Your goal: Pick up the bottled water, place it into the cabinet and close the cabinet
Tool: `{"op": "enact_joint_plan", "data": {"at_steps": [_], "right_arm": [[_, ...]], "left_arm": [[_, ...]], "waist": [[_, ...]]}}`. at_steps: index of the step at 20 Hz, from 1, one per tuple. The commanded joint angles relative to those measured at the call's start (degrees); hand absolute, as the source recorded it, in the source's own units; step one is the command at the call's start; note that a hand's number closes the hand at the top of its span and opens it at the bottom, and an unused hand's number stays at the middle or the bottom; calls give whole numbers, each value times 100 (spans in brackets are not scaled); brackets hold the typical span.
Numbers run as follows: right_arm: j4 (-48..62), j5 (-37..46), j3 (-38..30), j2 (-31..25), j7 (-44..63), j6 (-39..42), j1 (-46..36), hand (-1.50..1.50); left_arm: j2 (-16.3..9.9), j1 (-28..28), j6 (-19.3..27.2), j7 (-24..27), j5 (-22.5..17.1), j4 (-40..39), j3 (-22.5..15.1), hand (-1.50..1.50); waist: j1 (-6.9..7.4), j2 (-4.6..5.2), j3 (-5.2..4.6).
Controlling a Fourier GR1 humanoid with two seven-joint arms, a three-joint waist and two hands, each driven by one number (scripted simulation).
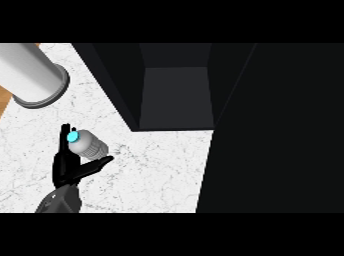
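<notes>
One hand, the left hand (69,165), is seen entering from the seven o'clock edge of the head view on a grey forearm (59,201). Its fingers (63,137) are extended upward along the left flank of the bottled water (88,145), and the thumb (97,164) is spread out beneath the bottle's base toward two o'clock. The hand is thus observed cupped partly around the bottle, fingers and thumb closing on opposite sides of it. The bottle is found lying tilted, its cyan cap (72,135) directed toward eleven o'clock. It is located over the white marbled counter (153,170), at about eight o'clock from the view's centre; whether it is lifted clear of the surface cannot be told. The cabinet (176,85), dark and standing open, is placed at twelve o'clock, well apart from the bottle, with its door (278,130) occupying the three o'clock side. A grey cylinder (23,75) is noted at ten o'clock.
</notes>
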State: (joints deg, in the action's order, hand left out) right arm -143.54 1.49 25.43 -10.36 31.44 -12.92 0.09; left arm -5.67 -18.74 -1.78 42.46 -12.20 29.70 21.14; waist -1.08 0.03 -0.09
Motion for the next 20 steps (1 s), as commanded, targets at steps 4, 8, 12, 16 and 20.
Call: {"op": "enact_joint_plan", "data": {"at_steps": [4,8,12,16,20], "right_arm": [[-1123,160,34,-280,-38,102,855,-150],[-863,-624,-879,-390,-83,351,422,-150],[-942,-670,-982,-424,-223,465,726,-150],[-861,-657,-1076,-402,-149,498,690,-150],[-855,-506,-1046,-314,-391,527,961,-150]], "left_arm": [[-341,-520,-701,41,-198,-788,160,150],[-35,-827,-724,256,-194,-1069,108,150],[145,-935,-173,595,74,-949,-121,150],[-77,-851,111,1076,335,-948,-256,150],[229,-974,-323,1297,592,-1145,-594,150]], "waist": [[-69,0,1],[-41,33,-2],[-23,13,4],[8,8,4],[-50,9,1]]}}
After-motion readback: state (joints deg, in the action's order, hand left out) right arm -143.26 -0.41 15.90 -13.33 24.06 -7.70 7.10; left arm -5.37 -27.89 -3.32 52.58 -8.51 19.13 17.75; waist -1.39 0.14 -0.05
